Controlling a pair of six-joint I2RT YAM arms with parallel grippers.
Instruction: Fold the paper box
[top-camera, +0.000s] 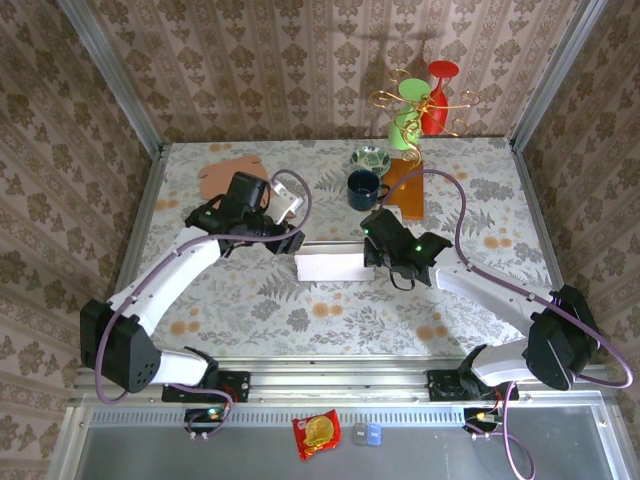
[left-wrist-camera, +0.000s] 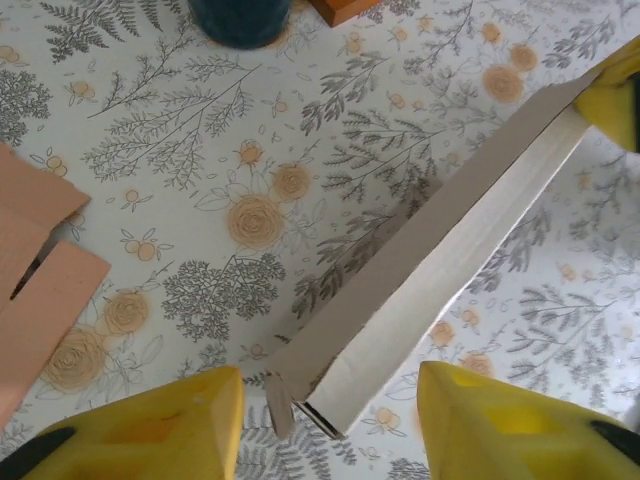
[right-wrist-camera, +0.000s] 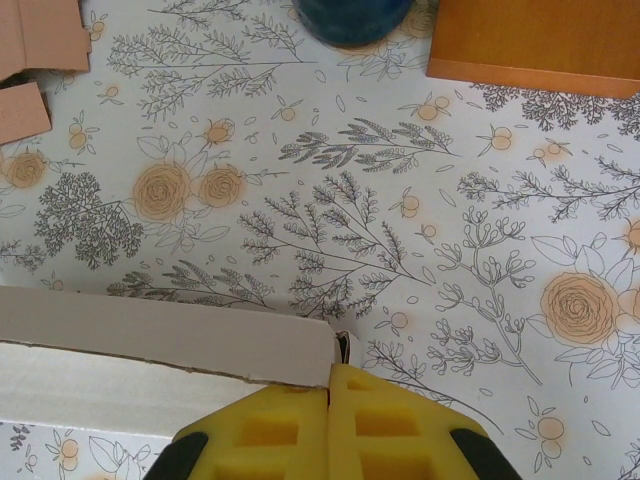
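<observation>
Below the left claw (left-wrist-camera: 328, 385) sits one box (left-wrist-camera: 450, 250) end.

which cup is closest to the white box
The dark blue mug, just behind the white box. The patterned bowl sits farther back, and the green goblet and red goblet in the gold stand farther still.
</observation>
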